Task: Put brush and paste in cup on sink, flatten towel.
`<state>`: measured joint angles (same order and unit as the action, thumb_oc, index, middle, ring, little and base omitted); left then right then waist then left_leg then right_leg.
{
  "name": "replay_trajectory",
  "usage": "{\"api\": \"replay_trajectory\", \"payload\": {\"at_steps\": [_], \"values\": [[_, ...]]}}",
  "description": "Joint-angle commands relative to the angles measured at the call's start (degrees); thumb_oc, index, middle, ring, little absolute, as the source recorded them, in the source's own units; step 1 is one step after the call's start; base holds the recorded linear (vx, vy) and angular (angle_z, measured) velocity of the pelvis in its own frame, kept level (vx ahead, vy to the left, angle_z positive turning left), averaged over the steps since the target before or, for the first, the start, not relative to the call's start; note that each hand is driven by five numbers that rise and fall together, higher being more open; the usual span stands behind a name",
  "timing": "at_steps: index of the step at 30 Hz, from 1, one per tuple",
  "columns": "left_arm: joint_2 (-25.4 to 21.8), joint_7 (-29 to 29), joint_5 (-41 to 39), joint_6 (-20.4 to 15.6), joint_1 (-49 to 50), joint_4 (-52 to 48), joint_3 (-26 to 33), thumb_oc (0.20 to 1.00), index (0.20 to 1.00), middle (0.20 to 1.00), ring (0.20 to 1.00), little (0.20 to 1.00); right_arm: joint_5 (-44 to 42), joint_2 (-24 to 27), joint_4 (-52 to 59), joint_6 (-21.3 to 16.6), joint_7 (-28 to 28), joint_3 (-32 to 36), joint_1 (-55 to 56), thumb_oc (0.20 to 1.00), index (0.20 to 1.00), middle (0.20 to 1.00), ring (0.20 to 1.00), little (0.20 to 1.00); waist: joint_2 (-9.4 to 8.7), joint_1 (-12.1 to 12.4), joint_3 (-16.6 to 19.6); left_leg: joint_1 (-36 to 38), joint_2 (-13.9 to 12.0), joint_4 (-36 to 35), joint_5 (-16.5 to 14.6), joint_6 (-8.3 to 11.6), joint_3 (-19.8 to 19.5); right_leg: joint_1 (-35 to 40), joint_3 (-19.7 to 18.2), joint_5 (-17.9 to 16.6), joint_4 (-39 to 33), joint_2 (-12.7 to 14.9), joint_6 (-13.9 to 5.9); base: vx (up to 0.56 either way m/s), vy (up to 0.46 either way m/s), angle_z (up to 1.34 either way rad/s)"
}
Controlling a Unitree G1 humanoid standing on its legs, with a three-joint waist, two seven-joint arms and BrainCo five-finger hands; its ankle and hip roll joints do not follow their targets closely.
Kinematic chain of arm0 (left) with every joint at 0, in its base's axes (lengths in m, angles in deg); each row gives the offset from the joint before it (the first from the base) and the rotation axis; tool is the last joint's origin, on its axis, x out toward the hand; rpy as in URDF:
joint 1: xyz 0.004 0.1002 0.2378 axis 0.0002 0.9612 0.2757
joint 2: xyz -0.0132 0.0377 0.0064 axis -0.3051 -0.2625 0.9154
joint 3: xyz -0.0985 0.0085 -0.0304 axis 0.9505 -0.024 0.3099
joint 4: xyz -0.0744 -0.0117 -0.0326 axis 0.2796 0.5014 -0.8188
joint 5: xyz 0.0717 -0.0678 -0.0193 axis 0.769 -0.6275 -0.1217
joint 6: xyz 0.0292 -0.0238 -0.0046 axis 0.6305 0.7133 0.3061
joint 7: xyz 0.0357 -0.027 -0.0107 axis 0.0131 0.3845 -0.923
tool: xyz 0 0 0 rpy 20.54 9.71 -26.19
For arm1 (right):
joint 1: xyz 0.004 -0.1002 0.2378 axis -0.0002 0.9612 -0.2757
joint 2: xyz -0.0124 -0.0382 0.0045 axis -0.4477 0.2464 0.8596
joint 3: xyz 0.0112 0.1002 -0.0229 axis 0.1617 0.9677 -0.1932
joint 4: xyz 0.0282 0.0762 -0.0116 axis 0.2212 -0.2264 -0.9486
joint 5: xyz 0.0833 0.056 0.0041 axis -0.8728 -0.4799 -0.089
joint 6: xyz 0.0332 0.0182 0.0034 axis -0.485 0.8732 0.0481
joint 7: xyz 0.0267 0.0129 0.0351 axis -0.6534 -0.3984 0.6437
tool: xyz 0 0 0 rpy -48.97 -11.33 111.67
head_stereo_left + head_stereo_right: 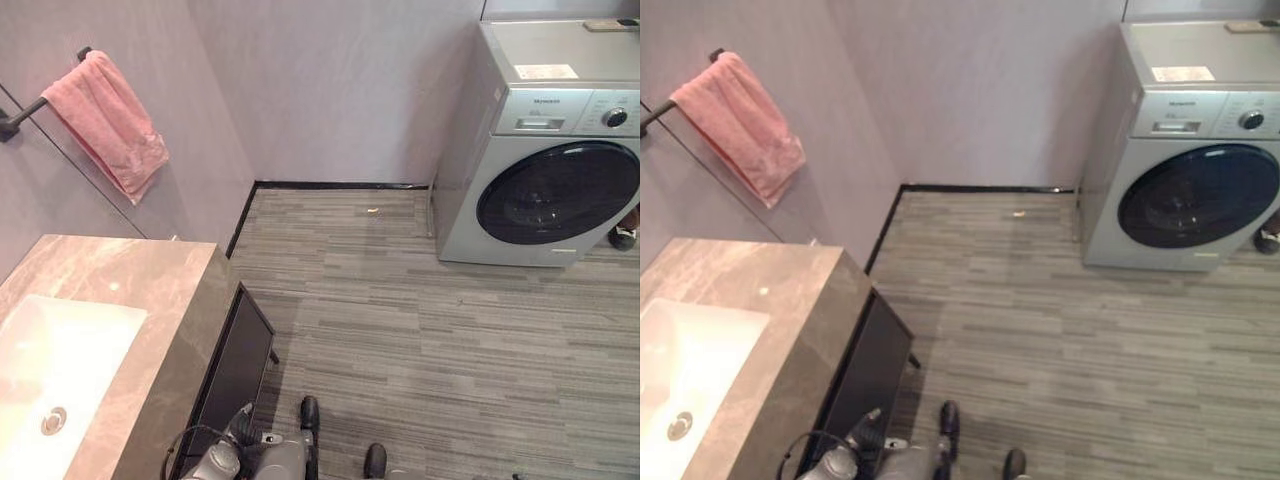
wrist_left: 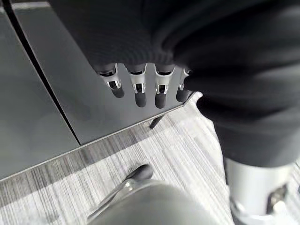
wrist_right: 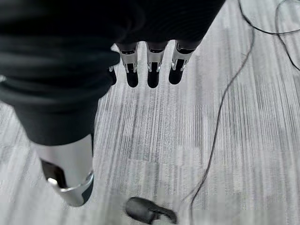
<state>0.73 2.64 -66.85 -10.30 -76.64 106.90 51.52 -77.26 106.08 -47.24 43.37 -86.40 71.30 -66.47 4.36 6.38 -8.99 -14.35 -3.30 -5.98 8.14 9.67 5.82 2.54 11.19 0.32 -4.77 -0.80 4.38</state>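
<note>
Pink towel (image 1: 108, 120) bunched on rail, sink (image 1: 60, 370) cut off, both hands (image 2: 140, 89) (image 3: 150, 70) relaxed — empty

Left robot hand (image 2: 140, 89) silver fingers with dark tips, black ribbed cover, right robot hand (image 3: 150, 65) alike

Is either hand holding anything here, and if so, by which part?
Nothing is held. The left hand and right hand both hang with relaxed fingers, empty.

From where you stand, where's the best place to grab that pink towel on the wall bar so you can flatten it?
Probably the pink towel at its low hanging corner, reached from the front over the sink counter. It hangs bunched and slanted on the dark bar, so that corner hangs loose to pull flat.
</note>
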Motion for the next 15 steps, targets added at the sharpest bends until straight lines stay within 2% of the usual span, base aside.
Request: {"api": "replay_trajectory", "payload": {"at_steps": [1,2,3,5,6,7,8,9,10,11,12,14,15], "values": [[-0.1,-0.5,0.4,-1.1,0.5,-2.6,1.8,1.0,1.0,1.0,1.0,1.0,2.6,0.9,-0.7,0.0,-1.3,-1.6,0.8,1.0,1.0,1.0,1.0,1.0,-1.31,3.0,1.3,-3.5,1.2,1.6,4.5,-6.48,4.5,11.1,-4.9,10.0,4.3,1.8,-8.44,0.67,0.202,-0.56],[-0.5,-0.5,0.5,-1.0,0.8,-2.7,2.1,1.0,1.0,1.0,1.0,1.0,2.9,0.5,-0.8,-0.1,-1.2,-1.8,1.1,1.0,1.0,1.0,1.0,1.0,-1.86,3.4,1.8,-3.1,1.6,2.1,5.2,-6.93,4.8,12.0,-5.1,10.5,4.6,2.5,-8.89,0.7,0.234,-0.72],[-0.6,-0.5,0.6,-1.0,0.9,-2.6,2.3,1.0,1.0,1.0,1.0,1.0,3.4,0.2,-1.0,0.1,-1.1,-1.9,1.2,1.0,1.0,1.0,1.0,1.0,-2.41,3.8,2.3,-3.4,2.2,3.8,4.7,-7.63,4.7,12.4,-5.3,10.7,5.8,3.4,-9.3,0.52,0.2,-0.8],[-1.5,0.2,2.4,-0.8,1.4,-1.2,1.5,1.0,1.0,1.0,1.0,1.0,3.9,-1.2,0.2,-0.5,-1.8,-2.4,0.6,1.0,1.0,1.0,1.0,1.0,-4.95,4.2,3.1,-4.6,4.4,8.8,1.7,-9.37,5.3,11.3,-5.6,9.0,11.0,6.2,-11.02,0.39,0.161,-0.43],[-1.5,0.2,2.4,-0.8,1.4,-1.2,1.5,1.0,1.0,1.0,1.0,1.0,3.9,-1.2,0.2,-0.5,-1.8,-2.3,0.6,1.0,1.0,1.0,1.0,1.0,-4.79,4.4,3.3,-5.0,4.1,9.0,1.6,-9.36,5.4,11.0,-5.8,8.8,11.0,6.0,-10.98,0.3,0.145,-0.31],[-1.9,-0.1,2.8,-0.8,1.1,-0.4,1.3,1.0,1.0,1.0,1.0,1.0,3.2,-1.5,0.7,-0.9,-1.8,-1.9,0.4,1.0,1.0,1.0,1.0,1.0,-6.07,4.2,3.3,-4.5,5.5,9.7,0.3,-10.34,5.9,10.0,-6.1,5.1,14.9,7.4,-12.63,0.29,0.166,-0.3],[-2.0,-0.3,3.1,-0.8,0.9,0.3,1.5,1.0,1.0,1.0,1.0,1.0,2.7,-2.0,1.0,-0.8,-1.2,-1.8,0.9,1.0,1.0,1.0,1.0,1.0,-6.69,4.0,3.5,-3.7,6.5,9.8,-1.1,-11.3,6.2,8.3,-6.9,0.7,19.7,8.4,-13.47,0.54,0.336,-0.31],[-2.4,-0.4,3.0,-0.8,0.4,0.8,1.2,1.0,1.0,1.0,1.0,1.0,3.2,-2.0,2.1,-0.8,-1.2,-2.2,1.5,1.0,1.0,1.0,1.0,1.0,-6.16,3.1,2.9,-0.8,7.5,9.2,-3.3,-12.92,6.2,3.2,-7.5,-7.2,30.3,8.6,-13.62,0.38,0.256,-0.22],[-2.4,-0.4,3.0,-0.8,0.4,0.8,1.2,1.0,1.0,1.0,1.0,1.0,3.2,-1.9,2.1,-0.8,-1.2,-2.2,1.5,1.0,1.0,1.0,1.0,1.0,-5.95,3.3,3.1,-1.0,7.2,9.2,-3.3,-12.88,6.3,3.0,-7.7,-7.4,30.2,8.3,-13.56,0.48,0.382,-0.04],[-3.1,-0.2,3.2,-0.8,0.1,0.2,0.4,1.0,1.0,1.0,1.0,1.0,3.1,-1.7,3.8,-1.0,-1.5,-2.5,1.0,1.0,1.0,1.0,1.0,1.0,-3.99,1.8,1.7,3.2,6.7,7.9,-5.1,-13.9,5.9,-2.1,-6.4,-8.8,38.0,7.5,-13.24,0.24,0.211,0.19],[-3.0,-0.2,3.2,-0.8,0.1,0.2,0.4,1.0,1.0,1.0,1.0,1.0,3.1,-1.7,3.8,-0.9,-1.5,-2.5,1.0,1.0,1.0,1.0,1.0,1.0,-4.04,1.8,1.6,3.2,6.8,8.0,-5.1,-13.93,6.0,-2.2,-6.5,-8.6,38.4,7.7,-13.26,0.38,0.285,0.24],[-3.4,-0.3,3.9,-0.6,-1.2,1.3,-0.4,1.0,1.0,1.0,1.0,1.0,1.8,-1.8,5.0,-1.8,-1.5,-2.6,-0.2,1.0,1.0,1.0,1.0,1.0,-2.43,-1.0,0.1,8.7,6.8,5.7,-6.3,-14.0,4.5,-9.8,-7.4,-3.6,42.1,3.7,-12.21,0.44,0.193,0.12],[-3.4,-0.8,3.5,-0.5,-1.7,2.8,0.4,1.0,1.0,1.0,1.0,1.0,1.1,-2.1,5.7,-2.0,-1.3,-2.6,0.0,1.0,1.0,1.0,1.0,1.0,-1.3,-2.2,-0.4,13.0,6.5,4.2,-7.3,-13.24,4.0,-13.5,-2.2,0.9,34.2,5.0,-10.52,0.59,0.176,-0.02]]}}
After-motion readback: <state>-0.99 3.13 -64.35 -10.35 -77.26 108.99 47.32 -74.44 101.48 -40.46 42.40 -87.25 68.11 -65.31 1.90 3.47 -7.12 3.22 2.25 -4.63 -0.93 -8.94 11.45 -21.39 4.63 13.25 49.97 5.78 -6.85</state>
